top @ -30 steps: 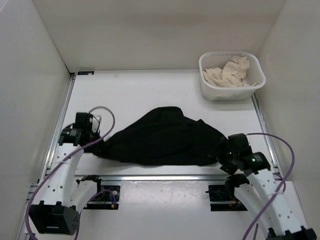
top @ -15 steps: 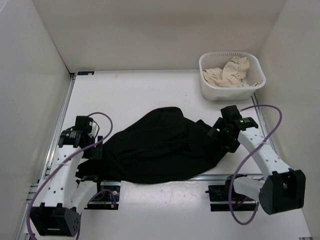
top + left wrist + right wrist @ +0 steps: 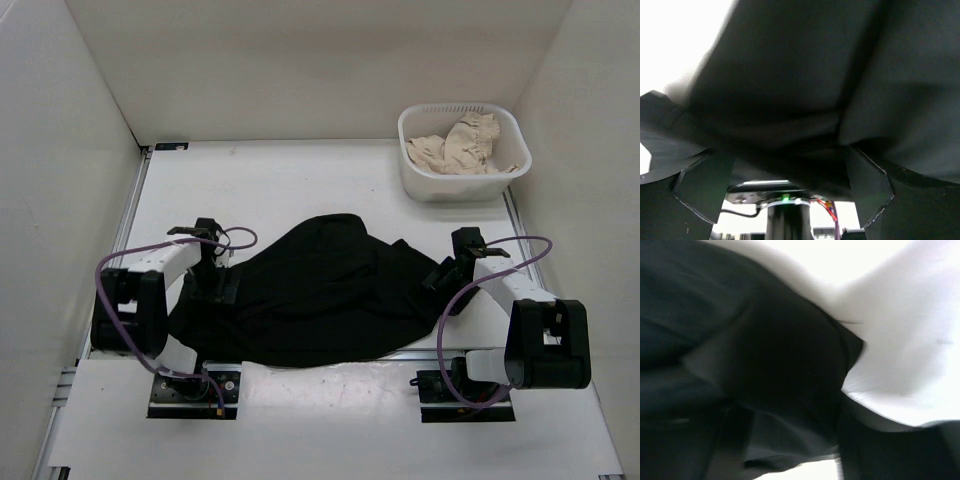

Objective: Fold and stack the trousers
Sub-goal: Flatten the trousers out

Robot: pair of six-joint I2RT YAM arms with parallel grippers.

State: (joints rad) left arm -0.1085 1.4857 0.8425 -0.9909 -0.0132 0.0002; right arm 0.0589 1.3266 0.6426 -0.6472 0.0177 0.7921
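The black trousers [image 3: 330,290] lie in a crumpled heap across the near middle of the table, and their near edge reaches the front rail. My left gripper [image 3: 207,292] is low at their left edge. In the left wrist view it [image 3: 785,155] is open, and black fabric [image 3: 805,75] drapes over and between its wide-set fingers [image 3: 867,185]. My right gripper [image 3: 441,282] is at the trousers' right edge. The blurred right wrist view shows it [image 3: 790,425] with jaws apart and dark fabric [image 3: 785,365] bunched between them.
A white basket [image 3: 415,175] holding a beige frilly cloth [image 3: 460,145] stands at the back right. White walls enclose the table [image 3: 280,190] on three sides. Both arm bases sit on the near rail [image 3: 440,352], and purple cables loop beside each arm.
The left gripper opened and moved right onto the trousers' left edge. The right arm came down, and its jaws narrowed over the right edge. The trousers slid nearer.
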